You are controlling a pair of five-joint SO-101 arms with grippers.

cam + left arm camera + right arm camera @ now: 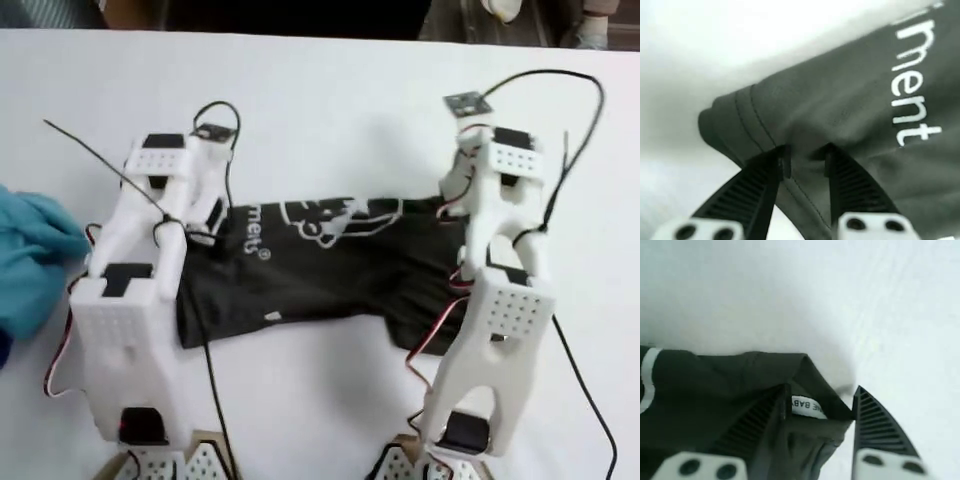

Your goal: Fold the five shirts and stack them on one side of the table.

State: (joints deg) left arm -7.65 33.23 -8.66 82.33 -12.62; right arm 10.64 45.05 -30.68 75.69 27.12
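White table (320, 90) – black shirt (330, 270), white lettering; left gripper (806, 156) open over its hem, right gripper (822, 395) open at its labelled collar

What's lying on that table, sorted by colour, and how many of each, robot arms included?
Black: 1 black shirt
Blue: 1 blue cloth bundle, at the table's edge; I cannot tell how many garments are in it
White: 2 robot arms, the left arm and the right arm
Total: 4
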